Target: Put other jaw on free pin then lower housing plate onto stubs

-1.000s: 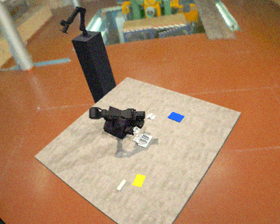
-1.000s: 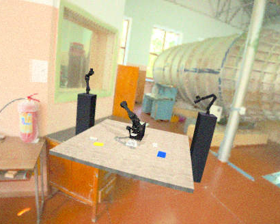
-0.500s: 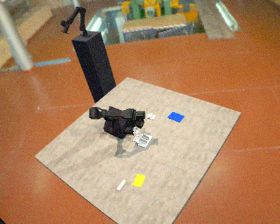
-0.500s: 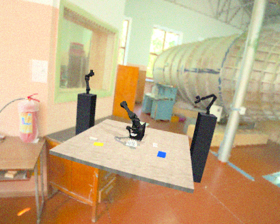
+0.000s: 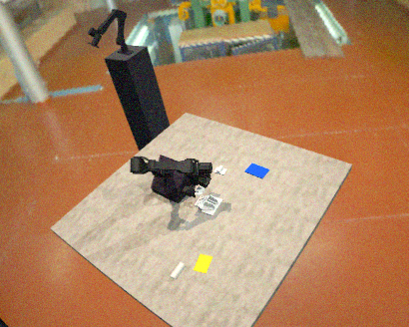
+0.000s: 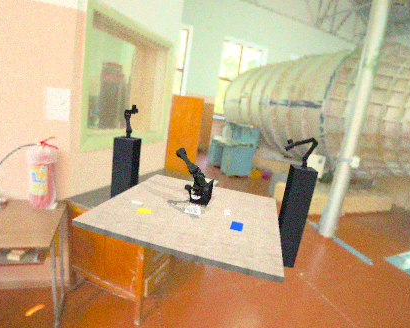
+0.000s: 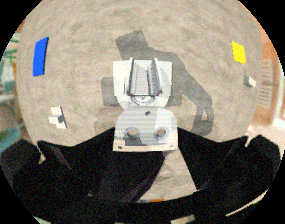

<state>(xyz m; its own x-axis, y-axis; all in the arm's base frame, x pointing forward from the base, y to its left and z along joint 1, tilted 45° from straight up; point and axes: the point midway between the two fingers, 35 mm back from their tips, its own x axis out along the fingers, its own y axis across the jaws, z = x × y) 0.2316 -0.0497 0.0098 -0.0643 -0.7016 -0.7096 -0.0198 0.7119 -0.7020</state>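
Observation:
My gripper [image 5: 199, 187] [image 7: 145, 130] is shut on the white housing plate [image 7: 146, 119], gripping it by its two sides. The plate has two round holes and is held above the table, close to the arm side of the white base [image 7: 118, 68] [image 5: 217, 200]. Two grey jaws [image 7: 133, 79] [image 7: 157, 76] lie side by side on the base, roughly parallel, pointing away from the arm. Their near ends, the pins and the stubs are partly hidden by the plate; whether the teeth mesh is too small to tell. In the exterior view the base [image 6: 192, 210] shows beside the arm.
A blue patch [image 5: 256, 170] [image 6: 236, 226] [image 7: 40, 56] and a small white part [image 5: 220, 169] [image 6: 227, 212] [image 7: 57, 118] lie to one side. A yellow patch [image 5: 203, 263] [image 6: 144, 211] [image 7: 238, 52] and a white bar [image 5: 178, 270] [image 6: 137, 202] lie on the other.

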